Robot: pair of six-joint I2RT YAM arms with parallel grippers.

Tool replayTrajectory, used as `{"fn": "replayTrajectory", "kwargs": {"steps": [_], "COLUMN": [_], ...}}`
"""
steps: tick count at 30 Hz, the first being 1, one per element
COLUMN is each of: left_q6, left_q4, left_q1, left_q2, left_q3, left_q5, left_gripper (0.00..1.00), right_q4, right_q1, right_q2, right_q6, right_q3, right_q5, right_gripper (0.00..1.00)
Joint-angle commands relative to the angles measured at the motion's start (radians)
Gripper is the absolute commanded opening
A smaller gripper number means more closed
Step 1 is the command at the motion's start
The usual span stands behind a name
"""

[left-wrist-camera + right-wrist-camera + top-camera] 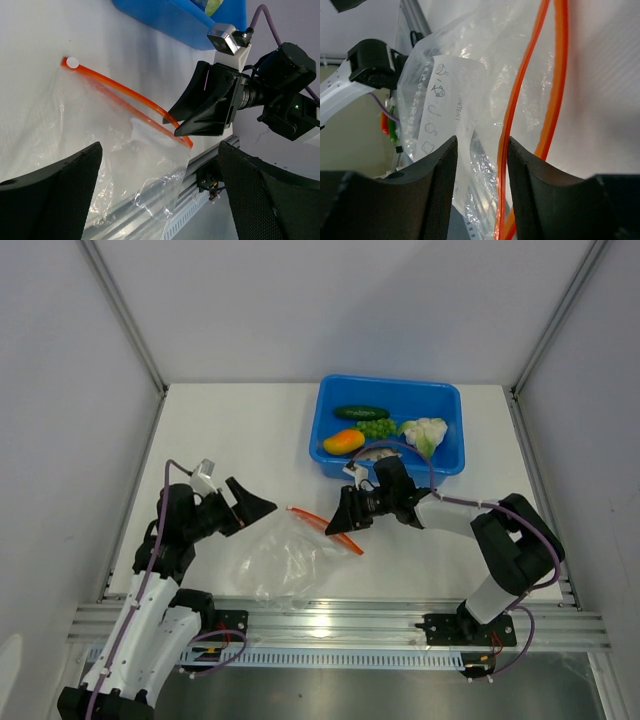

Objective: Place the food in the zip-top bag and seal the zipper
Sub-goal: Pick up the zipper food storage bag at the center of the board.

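Right wrist view, right end effector [481, 144] half-spread astride zipper [560, 60], left end effector [160, 147] spread wide

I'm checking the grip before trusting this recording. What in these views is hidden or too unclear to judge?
1. Right gripper on the zipper: in the left wrist view its jaws cover the contact; in the right wrist view the strip leaves the bottom edge beside one finger. Grip undecided.
2. Print on the zip-top bag: right wrist view, too small and crinkled to read.
3. Blue bin: left wrist view, cut by the top edge.
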Motion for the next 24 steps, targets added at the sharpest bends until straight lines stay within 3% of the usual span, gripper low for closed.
{"fn": "replayTrajectory", "kwargs": {"steps": [1, 8, 12, 15, 17, 19, 23, 24], "left_q6": [0.018, 0.033, 0.029, 0.024, 0.03, 0.026, -0.017, -0.031], "left_q4": [0.009, -0.04, -0.067, -0.118, -0.181, -0.233, -0.337, -0.353], "left_q1": [-0.006, -0.007, -0.009, -0.019, -0.039, -0.056, -0.104, -0.11], "left_q2": [0.013, 0.021, 0.019, 0.051, 0.089, 0.111, 0.137, 0.143], "left_q3": [0.055, 0.089, 0.103, 0.144, 0.193, 0.22, 0.287, 0.295], "left_q5": [0.038, 0.033, 0.029, 0.003, -0.006, -0.057, -0.12, -0.123], "left_gripper": [0.98, 0.97, 0.96, 0.93, 0.93, 0.93, 0.93, 0.94], "right_q4": [0.127, 0.158, 0.23, 0.268, 0.295, 0.298, 0.137, 0.04], "right_q1": [0.024, 0.072, 0.104, 0.13, 0.156, 0.173, 0.257, 0.28], "right_q2": [-0.003, -0.008, -0.005, -0.003, -0.003, -0.013, -0.11, -0.131], "right_q6": [0.04, 0.06, 0.11, 0.135, 0.165, 0.172, 0.019, -0.024], "right_q3": [-0.003, -0.017, -0.029, -0.028, -0.025, -0.02, 0.032, 0.073], "right_q5": [-0.101, -0.132, -0.153, -0.143, -0.129, -0.094, 0.085, 0.198], "right_gripper": [0.46, 0.41, 0.29, 0.25, 0.15, 0.0, 0.0, 0.0]}}
